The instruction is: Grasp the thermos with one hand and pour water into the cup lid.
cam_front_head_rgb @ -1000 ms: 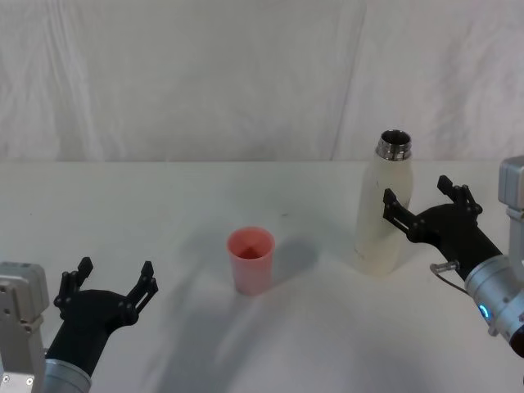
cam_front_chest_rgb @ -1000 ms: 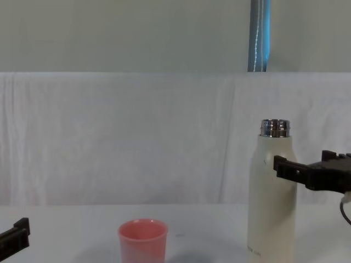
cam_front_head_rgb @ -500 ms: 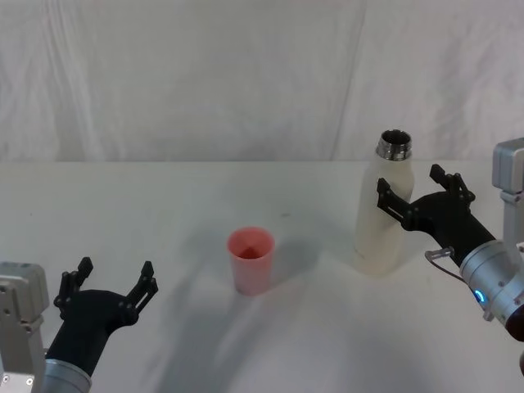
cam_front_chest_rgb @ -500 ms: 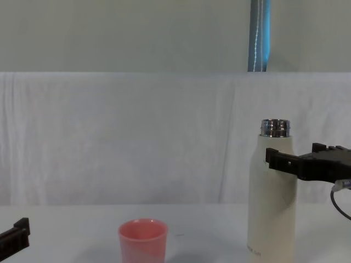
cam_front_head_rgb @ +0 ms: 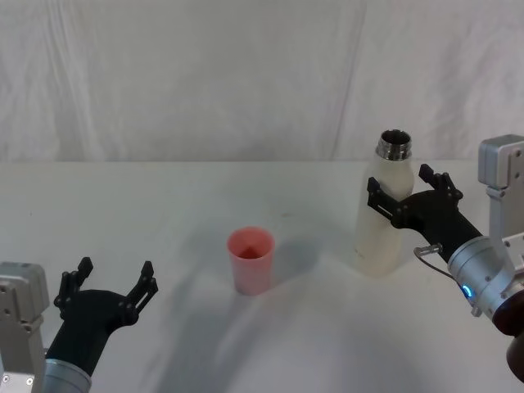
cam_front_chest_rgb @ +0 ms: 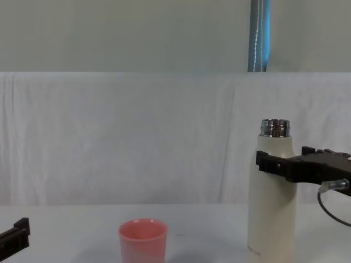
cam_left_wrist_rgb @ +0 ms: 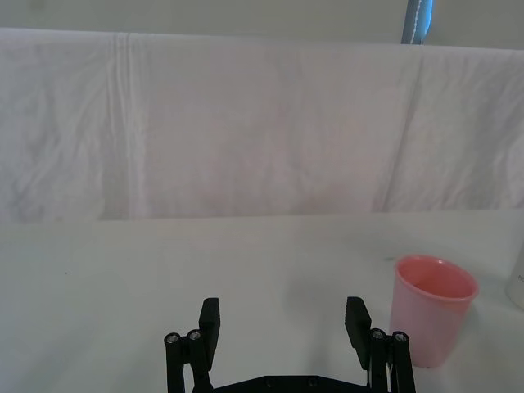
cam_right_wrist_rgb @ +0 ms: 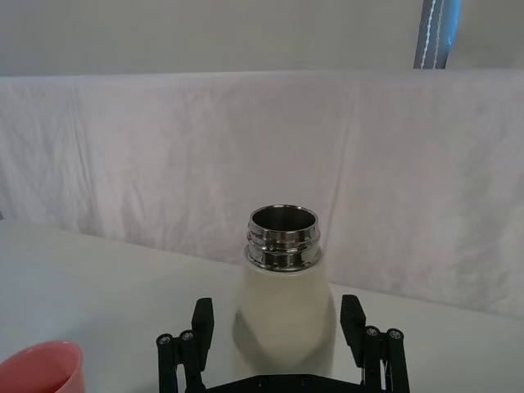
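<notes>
At right of the head view, the upright thermos (cam_front_head_rgb: 381, 214) is straddled by the right gripper (cam_front_head_rgb: 403, 193), fingers wide. The cup lid (cam_front_head_rgb: 250, 259) is seen centre; the left gripper (cam_front_head_rgb: 110, 281), lower left, is spread wide.

Right gripper (cam_front_head_rgb: 403, 193) reached forward at mid-height, jaws spread wide (level), left gripper (cam_front_head_rgb: 112, 284) parked low, fingers apart
</notes>
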You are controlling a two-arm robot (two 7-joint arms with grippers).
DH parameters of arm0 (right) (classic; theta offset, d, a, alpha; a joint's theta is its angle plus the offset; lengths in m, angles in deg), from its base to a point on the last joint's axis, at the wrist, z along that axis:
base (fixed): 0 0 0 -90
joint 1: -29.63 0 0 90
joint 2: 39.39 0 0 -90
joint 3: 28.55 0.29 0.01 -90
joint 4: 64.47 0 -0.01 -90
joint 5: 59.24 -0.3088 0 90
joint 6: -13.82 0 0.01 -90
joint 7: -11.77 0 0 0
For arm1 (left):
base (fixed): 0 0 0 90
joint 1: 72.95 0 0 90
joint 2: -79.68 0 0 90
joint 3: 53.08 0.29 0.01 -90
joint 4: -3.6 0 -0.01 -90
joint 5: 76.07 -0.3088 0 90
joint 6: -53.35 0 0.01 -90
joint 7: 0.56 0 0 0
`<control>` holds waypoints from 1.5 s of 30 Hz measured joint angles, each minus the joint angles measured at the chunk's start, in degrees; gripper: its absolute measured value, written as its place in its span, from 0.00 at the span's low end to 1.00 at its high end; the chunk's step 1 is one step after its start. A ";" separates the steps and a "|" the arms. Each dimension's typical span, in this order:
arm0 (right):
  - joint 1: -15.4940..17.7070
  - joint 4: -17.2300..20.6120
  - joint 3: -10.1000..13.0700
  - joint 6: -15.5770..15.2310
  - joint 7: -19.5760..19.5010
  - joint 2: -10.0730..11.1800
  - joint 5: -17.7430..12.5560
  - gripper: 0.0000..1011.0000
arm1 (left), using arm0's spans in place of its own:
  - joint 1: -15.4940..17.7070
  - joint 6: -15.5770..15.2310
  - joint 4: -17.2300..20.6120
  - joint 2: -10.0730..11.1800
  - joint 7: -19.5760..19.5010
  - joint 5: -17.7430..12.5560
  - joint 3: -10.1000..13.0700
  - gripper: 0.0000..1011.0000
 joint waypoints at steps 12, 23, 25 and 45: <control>-0.92 -1.74 -0.59 0.78 -0.65 -0.67 0.07 0.99 | 0.00 0.00 0.00 0.00 0.00 0.00 0.00 0.99; -1.30 -2.87 -0.40 1.05 -1.36 -1.14 0.49 0.99 | 0.00 0.00 0.00 0.00 0.00 0.00 0.00 0.99; -1.33 -2.95 -0.39 1.05 -1.43 -1.23 0.52 0.99 | 0.00 0.00 0.00 0.00 0.00 0.00 0.00 0.99; -1.84 -4.43 -0.45 0.50 -1.47 -2.30 0.25 0.99 | 0.00 0.00 0.00 0.00 0.00 0.00 0.00 0.99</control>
